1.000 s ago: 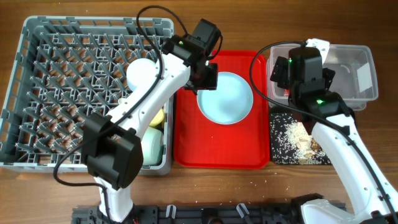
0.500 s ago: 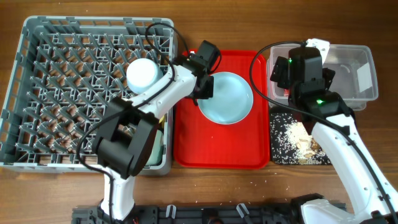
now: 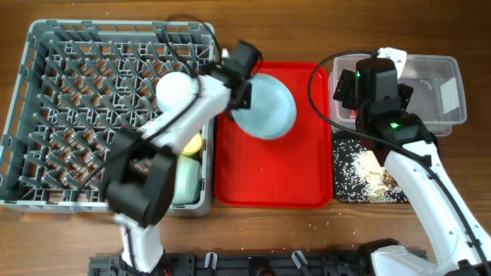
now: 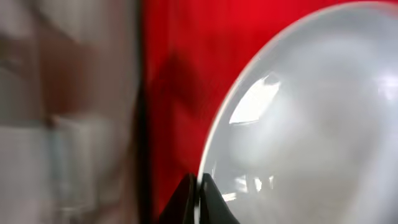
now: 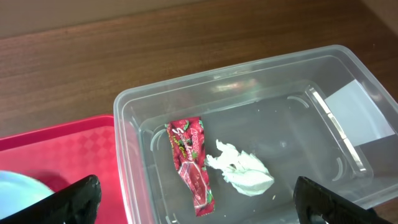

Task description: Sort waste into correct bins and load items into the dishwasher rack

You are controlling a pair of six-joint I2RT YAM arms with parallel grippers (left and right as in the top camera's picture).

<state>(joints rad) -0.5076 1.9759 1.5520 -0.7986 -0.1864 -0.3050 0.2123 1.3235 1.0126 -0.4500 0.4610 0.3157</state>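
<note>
Just right of the dishwasher rack (image 3: 46, 115), the pale blue plate (image 3: 270, 111) is pinched at its rim by the left gripper (image 4: 198, 182). Loading is in hand, and the next move likely calls for standing the plate in the rack. Farther right, the right gripper (image 5: 199, 200) hangs wide open, empty.

I read this as a robot lab bench, not a real kitchen: wood-grain table (image 3: 460, 31), left arm (image 3: 184, 123) and right arm (image 3: 418, 169) rising from a black frame (image 3: 253, 264) at its near edge, plus a staged dish-clearing kit of grey dishwasher rack (image 3: 107, 27), red tray (image 3: 268, 176), clear plastic tub (image 3: 449, 65) and black tray (image 3: 344, 193).
</note>
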